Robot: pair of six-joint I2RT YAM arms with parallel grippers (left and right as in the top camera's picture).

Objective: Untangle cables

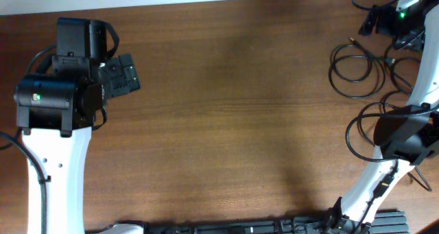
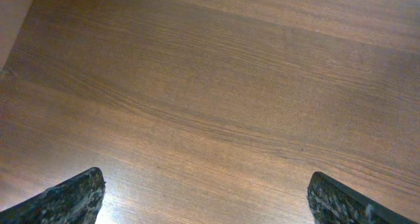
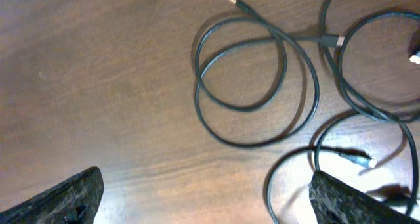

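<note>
The cables lie at the far right of the table: one black coil (image 1: 357, 69) with a small plug end, and more loops (image 1: 361, 127) beside and under my right arm. In the right wrist view the coil (image 3: 197, 92) lies ahead of the fingers, with two more loops (image 3: 341, 86) and a plug end (image 3: 357, 159) to its right. My right gripper (image 3: 203, 191) is open and empty above bare wood, its right finger next to a loop; overhead it shows at the back right (image 1: 370, 21). My left gripper (image 1: 123, 76) (image 2: 203, 191) is open and empty at the far left, away from the cables.
The brown wooden table (image 1: 233, 110) stretches between the arms. Its back edge (image 1: 206, 4) meets a pale surface. A black strip (image 1: 274, 227) runs along the front edge. Thick robot wires hang by the right arm (image 1: 405, 131).
</note>
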